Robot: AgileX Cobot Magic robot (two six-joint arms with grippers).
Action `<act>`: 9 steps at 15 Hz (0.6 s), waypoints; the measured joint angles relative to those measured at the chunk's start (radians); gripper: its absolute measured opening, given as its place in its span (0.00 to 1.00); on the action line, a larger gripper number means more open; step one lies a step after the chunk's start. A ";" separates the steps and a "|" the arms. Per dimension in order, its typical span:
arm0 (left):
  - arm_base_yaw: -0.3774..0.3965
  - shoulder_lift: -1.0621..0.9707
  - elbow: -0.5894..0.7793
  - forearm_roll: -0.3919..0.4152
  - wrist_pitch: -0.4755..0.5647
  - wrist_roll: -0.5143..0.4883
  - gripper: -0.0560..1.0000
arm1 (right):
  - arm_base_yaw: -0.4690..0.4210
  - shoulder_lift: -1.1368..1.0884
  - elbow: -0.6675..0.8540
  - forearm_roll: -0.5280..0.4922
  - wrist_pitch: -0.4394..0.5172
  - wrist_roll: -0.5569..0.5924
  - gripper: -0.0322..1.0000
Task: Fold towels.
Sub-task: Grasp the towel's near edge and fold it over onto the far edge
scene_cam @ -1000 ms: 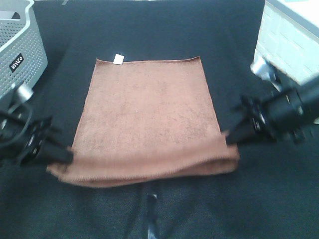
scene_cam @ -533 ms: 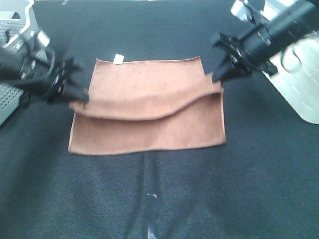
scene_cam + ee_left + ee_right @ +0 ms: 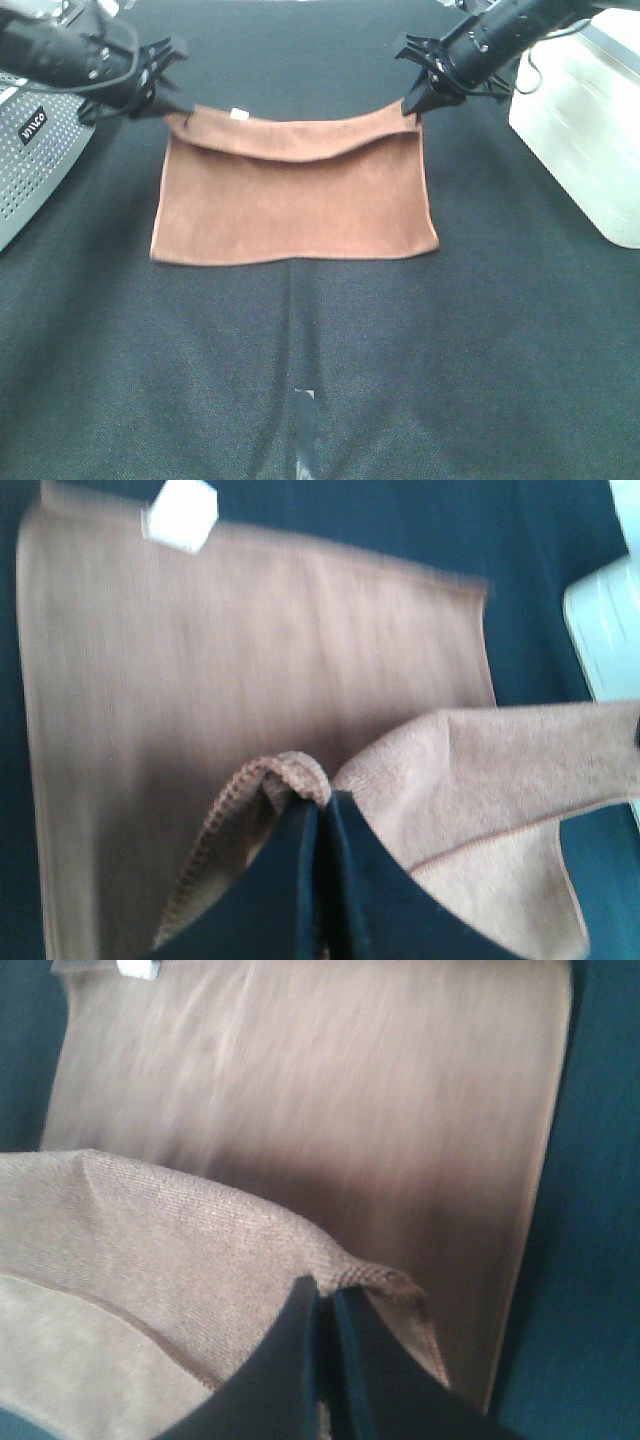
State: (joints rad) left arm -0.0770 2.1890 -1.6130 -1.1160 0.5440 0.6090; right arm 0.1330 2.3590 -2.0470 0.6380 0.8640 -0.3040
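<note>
The rust-brown towel (image 3: pixel 295 205) lies on the black table, folded over from the near side toward the far edge. Its small white tag (image 3: pixel 238 115) shows at the far edge, also in the left wrist view (image 3: pixel 180 515). My left gripper (image 3: pixel 180 113) is shut on the towel's carried left corner (image 3: pixel 290 780), held just above the far left corner. My right gripper (image 3: pixel 412 106) is shut on the carried right corner (image 3: pixel 375 1280) above the far right corner. The top layer sags between the grippers.
A grey perforated basket (image 3: pixel 30 150) stands at the far left, close to the left arm. A white box (image 3: pixel 590 120) stands at the far right, beside the right arm. The black tabletop (image 3: pixel 320 380) stretches in front of the towel.
Both grippers have carried the towel's near edge up and away, from the front to the far edge. The towel now lies folded roughly in half.
</note>
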 joint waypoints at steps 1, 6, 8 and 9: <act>0.000 0.044 -0.068 0.000 -0.017 -0.001 0.06 | 0.000 0.043 -0.075 -0.002 -0.001 0.001 0.03; -0.005 0.257 -0.319 0.002 -0.160 -0.003 0.06 | 0.000 0.241 -0.312 -0.020 -0.134 0.000 0.03; -0.010 0.329 -0.396 -0.001 -0.181 -0.003 0.06 | 0.000 0.279 -0.324 -0.027 -0.180 -0.009 0.03; -0.014 0.357 -0.423 -0.001 -0.188 -0.003 0.06 | 0.000 0.293 -0.324 -0.029 -0.195 -0.022 0.03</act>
State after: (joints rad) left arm -0.0910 2.5460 -2.0360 -1.1170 0.3560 0.6060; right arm 0.1330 2.6520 -2.3710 0.6090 0.6690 -0.3260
